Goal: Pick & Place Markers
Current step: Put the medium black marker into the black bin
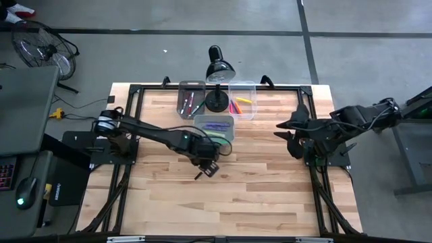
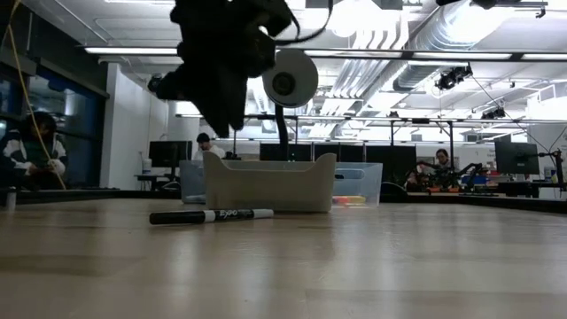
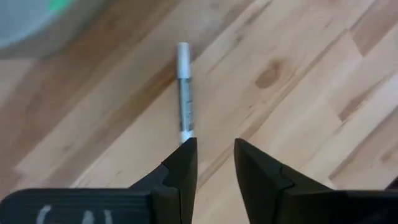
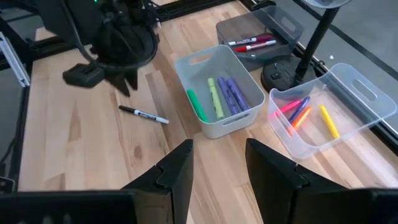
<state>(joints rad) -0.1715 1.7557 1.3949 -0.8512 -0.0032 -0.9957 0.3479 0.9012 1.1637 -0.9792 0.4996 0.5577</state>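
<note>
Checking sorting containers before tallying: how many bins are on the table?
3: a dark bin beside the lamp base, a pale middle bin, and a clear bin on the lamp's other side.

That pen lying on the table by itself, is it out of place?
Yes. One white-barrelled marker with a black cap lies loose on the bare wood, while the other markers are sorted into the three bins. The left gripper hovers just above it, fingers apart, holding nothing. The right gripper waits off to the side.
</note>
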